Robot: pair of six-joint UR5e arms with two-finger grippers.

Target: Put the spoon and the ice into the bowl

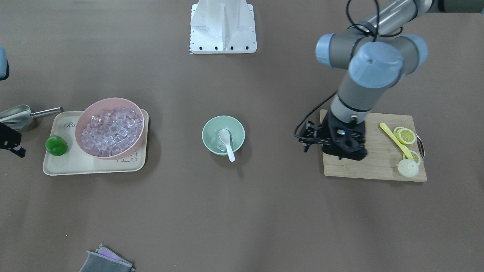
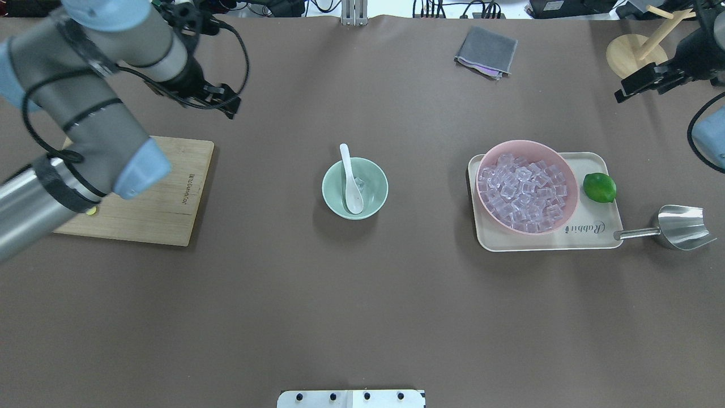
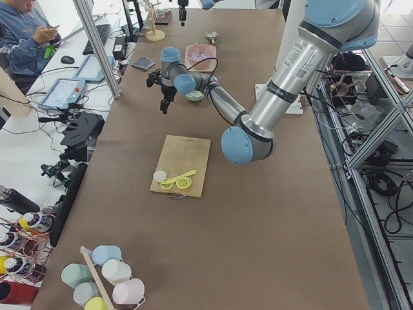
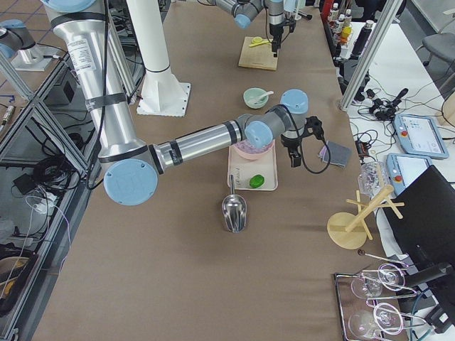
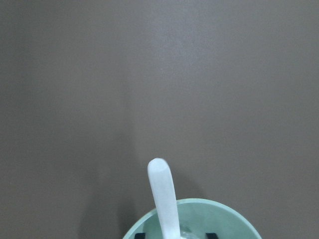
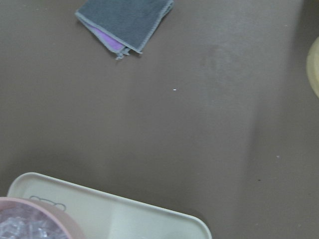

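Note:
The mint-green bowl [image 1: 211,130] [image 2: 374,171] stands at the table's middle. The white spoon [image 1: 228,144] [image 2: 349,180] lies in it, its handle resting over the rim. A clear ice cube [image 1: 220,146] [image 2: 359,182] lies in the bowl beside the scoop. My left gripper [image 1: 303,139] [image 2: 228,106] hovers open and empty over the table between the bowl and the cutting board. The left wrist view shows the spoon handle [image 5: 163,194] and the bowl's rim [image 5: 224,209]. My right gripper [image 2: 621,93] is high at the far right, away from the bowl; it is open.
A pink bowl [image 1: 109,100] [image 2: 527,143] full of ice cubes sits on a cream tray [image 1: 75,166] [image 2: 595,235] with a lime [image 1: 56,145] [image 2: 599,187]. A metal scoop [image 2: 682,226] lies beside the tray. A cutting board [image 1: 370,166] holds a yellow utensil [image 1: 393,138] and lemon slices. A grey cloth [image 2: 486,52] lies far off.

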